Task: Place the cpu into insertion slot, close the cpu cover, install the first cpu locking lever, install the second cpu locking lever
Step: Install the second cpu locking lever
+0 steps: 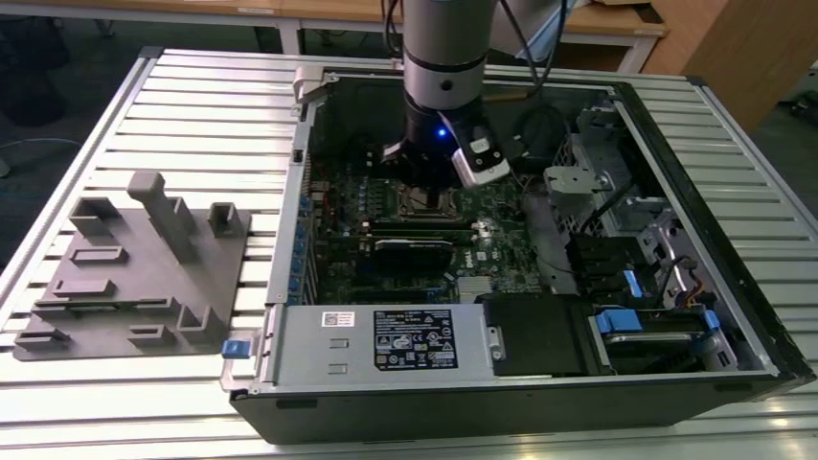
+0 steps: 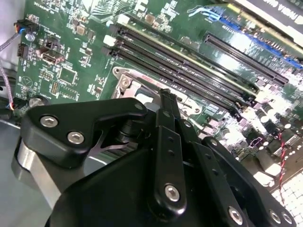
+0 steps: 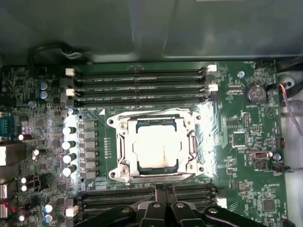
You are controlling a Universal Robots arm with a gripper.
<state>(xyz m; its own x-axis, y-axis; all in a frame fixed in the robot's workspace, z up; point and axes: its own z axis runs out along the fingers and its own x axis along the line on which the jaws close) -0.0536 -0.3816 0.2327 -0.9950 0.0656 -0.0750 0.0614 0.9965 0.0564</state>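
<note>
Hanging over an open computer case (image 1: 715, 316) on a slatted metal table (image 1: 192, 115), the gripper (image 1: 428, 182) sits just above the motherboard's socket in the exterior view; a white-labelled power supply (image 1: 383, 340) lies nearby, its print too small to read. In the second wrist view the black fingers (image 2: 168, 123) meet, pressed together and gripping nothing. In the first wrist view the cpu (image 3: 155, 144) rests in the socket, with the cpu cover (image 3: 156, 113) closed around it.

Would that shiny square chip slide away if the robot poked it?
Probably not. The cpu lies flat inside the socket, with the cpu cover framing its edges, so it likely stays put. Its metal top looks smooth and stiff, so probably slippery to grasp.
</note>
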